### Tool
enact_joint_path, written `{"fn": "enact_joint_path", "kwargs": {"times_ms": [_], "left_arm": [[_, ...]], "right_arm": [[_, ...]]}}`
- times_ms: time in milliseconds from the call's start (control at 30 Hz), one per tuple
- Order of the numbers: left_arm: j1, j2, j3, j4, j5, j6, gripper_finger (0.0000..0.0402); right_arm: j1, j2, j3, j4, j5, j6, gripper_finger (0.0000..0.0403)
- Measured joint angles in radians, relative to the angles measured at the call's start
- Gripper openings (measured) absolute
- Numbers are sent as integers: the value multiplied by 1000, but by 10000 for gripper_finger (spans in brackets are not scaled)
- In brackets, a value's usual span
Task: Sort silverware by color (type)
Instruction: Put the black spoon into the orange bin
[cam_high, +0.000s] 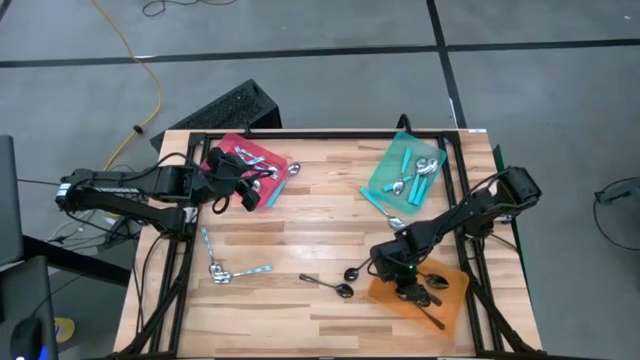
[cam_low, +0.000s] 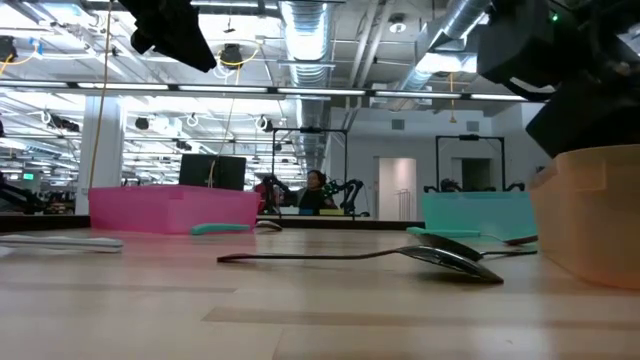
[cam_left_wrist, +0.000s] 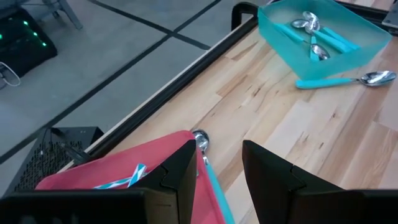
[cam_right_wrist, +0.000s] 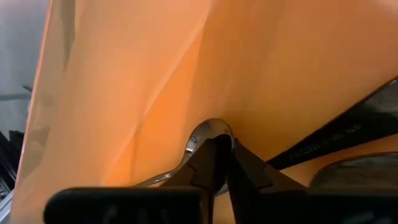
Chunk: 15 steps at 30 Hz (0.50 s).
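My right gripper (cam_high: 408, 284) reaches down into the orange tray (cam_high: 452, 300) at the table's near right and is shut on a dark glossy spoon (cam_right_wrist: 208, 132). Other black spoons (cam_high: 432, 282) lie in that tray. My left gripper (cam_left_wrist: 217, 180) hangs open above the red tray (cam_high: 262, 155) at the far left. Below its gap a teal-handled spoon (cam_left_wrist: 200, 140) lies on the table beside that tray. The teal tray (cam_high: 400, 160) at the far right holds teal-handled spoons. Two black spoons (cam_high: 340, 288) and two more spoons (cam_high: 222, 270) lie loose on the wood. My right gripper pinches the spoon by its bowl, between its two fingertips. The fingers slant down from the table's right. Part of the bowl sticks out past the fingertips, close over the orange tray's floor; whether it rests there I cannot tell.
A teal-handled spoon (cam_high: 385, 208) lies on the table just in front of the teal tray. A black frame (cam_high: 300, 133) runs along the table's far edge. Bare wood lies at the table's middle (cam_high: 320, 220). In the low view a black spoon (cam_low: 400, 254) lies in front.
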Motion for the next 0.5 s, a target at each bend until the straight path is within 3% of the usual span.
{"fn": "enact_joint_path", "kwargs": {"times_ms": [500], "left_arm": [[0,0,0,0,-1,-2,114]], "right_arm": [[-1,-1,-15,7,-7,20,61]]}}
